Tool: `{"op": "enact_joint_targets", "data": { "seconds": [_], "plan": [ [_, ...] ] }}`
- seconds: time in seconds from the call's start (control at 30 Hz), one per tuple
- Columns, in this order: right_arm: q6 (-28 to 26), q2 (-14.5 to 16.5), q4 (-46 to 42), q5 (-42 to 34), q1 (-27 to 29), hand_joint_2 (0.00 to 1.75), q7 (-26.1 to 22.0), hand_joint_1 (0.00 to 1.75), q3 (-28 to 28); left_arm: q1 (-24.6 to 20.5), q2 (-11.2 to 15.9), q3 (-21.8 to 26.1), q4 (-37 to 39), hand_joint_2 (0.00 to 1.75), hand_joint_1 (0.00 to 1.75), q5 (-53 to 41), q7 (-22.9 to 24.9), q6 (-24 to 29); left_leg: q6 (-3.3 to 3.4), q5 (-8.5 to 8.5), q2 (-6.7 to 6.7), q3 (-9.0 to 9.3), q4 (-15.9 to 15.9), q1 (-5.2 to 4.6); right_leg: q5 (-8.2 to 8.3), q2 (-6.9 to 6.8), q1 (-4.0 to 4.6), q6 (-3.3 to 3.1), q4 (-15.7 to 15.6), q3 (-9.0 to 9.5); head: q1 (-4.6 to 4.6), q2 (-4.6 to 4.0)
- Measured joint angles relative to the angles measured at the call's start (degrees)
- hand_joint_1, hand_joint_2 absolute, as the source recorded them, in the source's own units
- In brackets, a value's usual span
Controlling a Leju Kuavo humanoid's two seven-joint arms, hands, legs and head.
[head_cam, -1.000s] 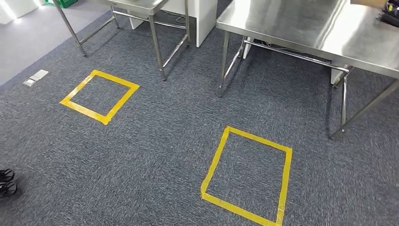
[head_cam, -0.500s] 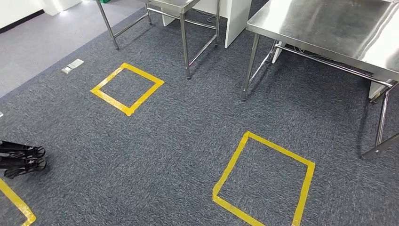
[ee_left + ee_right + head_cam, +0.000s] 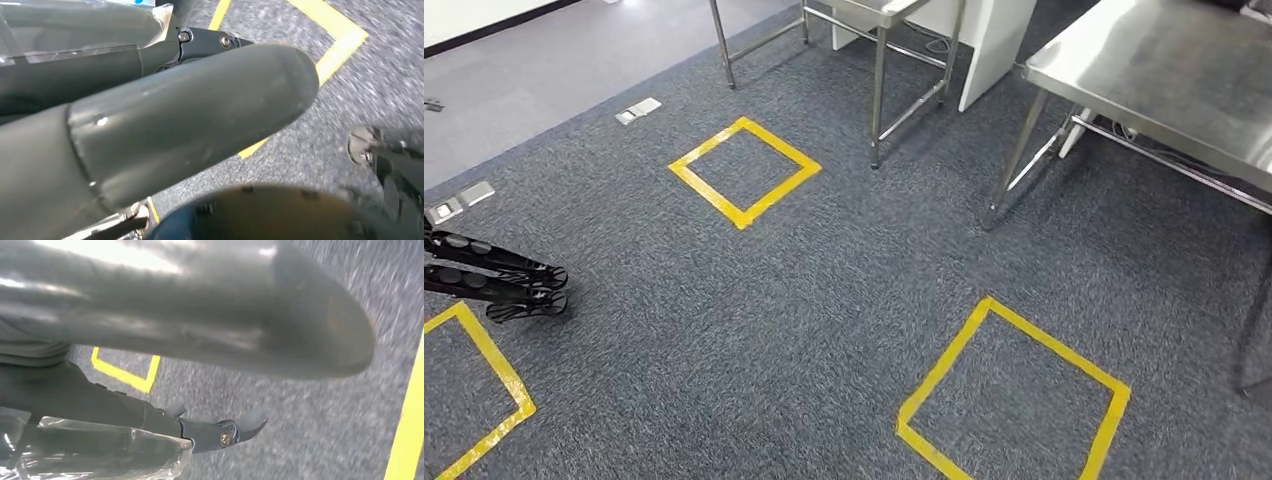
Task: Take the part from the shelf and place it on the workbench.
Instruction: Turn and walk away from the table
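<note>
A: Carpet [image 3: 724,330] all round, steel workbench [image 3: 1164,70] up on the right. Carrying step, I'd judge. Where's the part?
B: Left hand [image 3: 190,115] and right hand [image 3: 200,315] both lie by dark grey pieces partly wrapped in clear plastic, perhaps the part. Whether the fingers clamp it, I cannot tell. Next: walk up to the bench

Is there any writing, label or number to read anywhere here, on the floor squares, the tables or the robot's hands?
None.
The yellow tape squares on the carpet are plain.
The steel table carries no lettering.
The grey floor sockets are too small to show any marking.
The left hand and right hand bear no text.
</note>
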Motion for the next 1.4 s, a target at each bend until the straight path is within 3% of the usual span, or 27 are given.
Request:
{"op": "enact_joint_targets", "data": {
  "seconds": [0.07, 0.13, 0.17, 0.23, 0.27, 0.33, 0.4, 0.47, 0.5, 0.53, 0.6, 0.63, 0.67, 0.73, 0.8, 0.87, 0.93, 1.0, 1.07, 1.1, 1.13, 1.17, 1.2, 1.27, 1.33, 1.4],
  "plan": [
    [-0.16, -0.03, 0.0, 0.14, 0.18, 0.0, 0.51, 0.0, 0.07, -0.19, -0.04, 0.11, 0.0, 0.0, 0.0, -0.07, 0.44, -0.01, 0.3, 0.18, -1.26, -0.05, -0.14, -0.09, -3.26, 2.13, -0.13, -0.56, 7.63, -3.81, 0.11, 0.0],
    [-0.41, -0.13, 0.0, 0.28, 0.31, 0.0, 1.17, 0.0, 0.15, -0.29, -0.03, 0.31, 0.0, 0.0, 0.0, -0.15, 0.91, 0.0, 0.3, 0.17, -2.79, -0.08, -0.09, -0.11, -4.22, 2.57, -0.15, -0.19, 12.29, -6.58, 0.18, 0.0],
    [-0.55, -0.22, 0.0, 0.33, 0.33, 0.0, 1.4, 0.0, 0.2, -0.29, -0.03, 0.42, 0.0, 0.0, 0.0, -0.16, 1.09, 0.05, 0.26, 0.15, -3.56, -0.01, -0.05, -0.1, -3.18, 2.69, -0.18, 0.36, 11.31, -6.42, 0.19, 0.0],
    [-0.75, -0.42, 0.0, 0.47, 0.37, 0.0, 1.73, 0.0, 0.34, -0.28, -0.02, 0.72, 0.0, 0.0, 0.0, -0.17, 1.21, 0.45, -0.01, -0.02, -5.08, 0.08, 0.21, -0.06, 0.67, 3.94, -0.51, 1.57, 3.92, -3.49, 0.23, 0.0],
    [-0.8, -0.46, 0.0, 0.52, 0.4, 0.0, 1.84, 0.0, 0.45, -0.28, 0.03, 0.94, -0.01, 0.0, 0.0, -0.17, 1.13, 0.83, -0.32, -0.25, -5.77, 0.01, 0.59, -0.18, 2.29, 4.77, -0.62, 1.74, 0.25, -2.09, 0.28, 0.0],
    [-0.85, -0.47, 0.01, 0.62, 0.43, 0.0, 2.05, 0.0, 0.72, -0.23, 0.18, 1.48, -0.03, 0.0, 0.0, -0.17, 0.85, 1.98, -0.95, -0.63, -6.73, -0.29, 1.12, -0.38, 3.62, 5.72, -0.64, 1.05, -3.11, -0.89, 0.31, 0.0],
    [-0.99, -0.38, 0.01, 0.64, 0.31, 0.0, 2.15, 0.0, 0.93, -0.03, 0.48, 2.23, -0.05, 0.0, 0.0, -0.17, 0.54, 3.86, -1.5, -0.71, -7.31, -0.56, 1.25, -0.25, 3.78, 4.87, -0.55, -0.14, -3.12, -0.67, 0.25, 0.0],
    [-1.2, -0.29, 0.01, 0.6, 0.26, 0.0, 2.13, 0.0, 1.05, 0.12, 0.88, 3.11, -0.09, 0.0, 0.0, -0.31, 0.51, 6.57, -2.03, -1.69, -5.42, -1.3, 2.74, -0.12, 4.03, 3.93, -0.7, -1.01, -3.27, -0.35, 0.09, 0.0],
    [-1.29, -0.27, 0.01, 0.58, 0.35, 0.0, 2.11, 0.0, 1.08, 0.09, 1.09, 3.47, -0.13, 0.0, 0.0, -0.57, 0.65, 8.0, -2.29, -3.07, -3.95, -2.35, 4.98, -0.07, 4.06, 3.33, -0.74, -1.4, -3.35, -0.3, -0.03, 0.0],
    [-1.37, -0.31, 0.0, 0.58, 0.48, 0.0, 2.11, 0.0, 1.09, 0.03, 1.26, 3.74, -0.18, 0.0, 0.0, -0.9, 0.86, 9.25, -2.56, -4.94, -2.44, -3.99, 8.32, -0.03, 3.98, 2.67, -0.57, -1.7, -3.36, -0.25, -0.16, 0.0],
    [-1.45, -0.39, 0.0, 0.61, 0.71, 0.0, 2.11, 0.0, 1.1, -0.05, 1.63, 4.18, -0.31, 0.0, 0.0, -1.85, 1.32, 11.22, -2.96, -8.04, -1.47, -7.81, 15.59, 0.25, 3.77, 1.18, -0.26, -2.1, -3.34, -0.25, -0.28, 0.0],
    [-1.48, -0.43, 0.0, 0.65, 0.72, 0.0, 2.12, 0.0, 1.11, -0.02, 1.81, 4.39, -0.37, 0.0, 0.0, -2.36, 1.58, 12.12, -3.03, -8.3, -1.33, -8.86, 17.41, 0.34, 3.68, 0.48, -0.16, -2.2, -3.34, -0.27, -0.29, 0.0],
    [-1.49, -0.44, 0.0, 0.69, 0.69, 0.0, 2.13, 0.0, 1.13, 0.03, 1.98, 4.57, -0.41, 0.0, 0.0, -2.82, 1.81, 12.98, -2.98, -7.47, -1.18, -8.78, 17.07, 0.39, 3.6, -0.14, -0.09, -2.29, -3.34, -0.3, -0.29, 0.0],
    [-1.49, -0.43, 0.0, 0.74, 0.56, 0.0, 2.12, 0.0, 1.18, 0.07, 2.28, 4.91, -0.51, 0.0, 0.0, -3.37, 2.15, 14.19, -2.4, -3.91, 0.12, -5.28, 10.46, 0.25, 3.35, -1.23, 0.04, -2.32, -3.38, -0.13, -0.3, 0.0],
    [-1.49, -0.38, 0.0, 0.75, 0.51, 0.0, 2.11, 0.0, 1.26, -0.1, 2.61, 5.17, -0.7, 0.87, 0.0, -3.59, 2.27, 14.59, -1.58, -1.64, 2.25, -1.61, 3.71, -0.21, 2.98, -2.19, 0.23, -1.99, -3.45, 0.43, -0.24, 0.0],
    [-1.49, -0.37, 0.0, 0.75, 0.42, 0.0, 2.1, 0.0, 1.38, -0.23, 2.82, 5.29, -0.87, 1.75, 0.0, -3.97, 2.3, 15.04, -1.05, -1.48, 2.78, -0.72, 1.81, -0.67, 2.67, -3.12, 0.28, -1.45, -3.6, 0.99, -0.2, 0.0],
    [-1.49, -0.4, 0.0, 0.77, 0.19, 0.0, 2.03, 0.0, 1.56, -0.14, 2.9, 5.48, -0.91, 1.75, 0.0, -4.29, 2.32, 15.98, -0.6, -1.0, 1.61, -0.39, 0.99, -0.65, 2.51, -3.35, 0.3, -0.89, -3.78, 1.4, -0.2, 0.0],
    [-1.44, -0.49, 0.0, 0.86, 0.19, 0.0, 1.84, 0.0, 1.7, -0.07, 2.93, 5.71, -0.94, 1.75, 0.0, -4.6, 2.39, 17.73, 0.01, -0.12, 0.49, 0.25, -0.18, -0.3, 1.03, -0.91, 0.31, -0.85, -1.51, 0.59, -0.1, 0.0],
    [-1.33, -0.61, 0.0, 1.01, 0.5, 0.0, 1.68, 0.0, 1.74, -0.1, 2.89, 6.06, -0.97, 1.75, 0.0, -4.9, 2.36, 19.43, 0.38, 0.27, -0.7, 0.44, -0.62, -0.13, -2.15, 1.83, 0.1, -1.26, 5.22, -2.6, 0.04, 0.0],
    [-1.27, -0.67, 0.0, 1.06, 0.66, 0.0, 1.65, 0.0, 1.77, -0.11, 2.87, 6.3, -0.98, 1.75, 0.0, -4.95, 2.3, 19.85, 0.42, 0.29, -1.43, 0.39, -0.6, -0.13, -3.46, 2.27, -0.02, -1.27, 8.91, -4.51, 0.1, 0.0],
    [-1.23, -0.76, 0.0, 1.1, 0.8, 0.0, 1.63, 0.0, 1.83, -0.11, 2.85, 6.57, -0.98, 1.75, 0.0, -4.96, 2.26, 20.08, 0.39, 0.27, -2.22, 0.4, -0.57, -0.12, -4.0, 2.45, -0.15, -0.99, 11.32, -5.92, 0.11, 0.0],
    [-1.2, -0.86, 0.0, 1.13, 0.87, 0.0, 1.62, 0.0, 1.92, -0.09, 2.82, 6.79, -0.98, 1.75, 0.0, -4.96, 2.25, 20.19, 0.33, 0.22, -3.01, 0.43, -0.52, -0.08, -3.55, 2.53, -0.3, -0.44, 11.68, -6.4, 0.12, 0.0],
    [-1.18, -0.97, 0.0, 1.15, 0.9, 0.0, 1.61, 0.0, 2.04, -0.06, 2.77, 6.96, -0.98, 1.75, 0.0, -4.96, 2.25, 20.24, 0.18, 0.13, -3.82, 0.47, -0.38, -0.01, -2.14, 2.66, -0.52, 0.3, 9.69, -5.78, 0.13, 0.0],
    [-1.15, -1.12, 0.01, 1.21, 0.9, 0.0, 1.58, 0.0, 2.21, -0.01, 2.69, 7.15, -0.99, 1.75, 0.0, -4.96, 2.25, 20.33, -0.47, -0.3, -5.35, 0.4, 0.32, 0.12, 1.48, 3.91, -0.99, 1.59, 2.19, -2.75, 0.15, 0.0],
    [-1.13, -1.14, 0.02, 1.25, 0.82, 0.0, 1.57, 0.0, 2.27, 0.02, 2.69, 7.27, -1.03, 1.75, 0.0, -4.96, 2.24, 20.41, -1.32, -0.89, -6.43, 0.02, 1.2, 0.04, 3.22, 4.96, -1.02, 1.34, -2.27, -1.04, 0.22, 0.0],
    [-1.12, -1.1, 0.02, 1.26, 0.64, 0.0, 1.54, 0.0, 2.34, 0.19, 2.7, 7.45, -1.05, 1.75, 0.0, -4.96, 2.23, 20.44, -1.86, -1.05, -7.05, -0.34, 1.46, 0.06, 3.35, 4.55, -0.75, 0.23, -2.54, -0.81, 0.2, 0.0]
  ]
}}
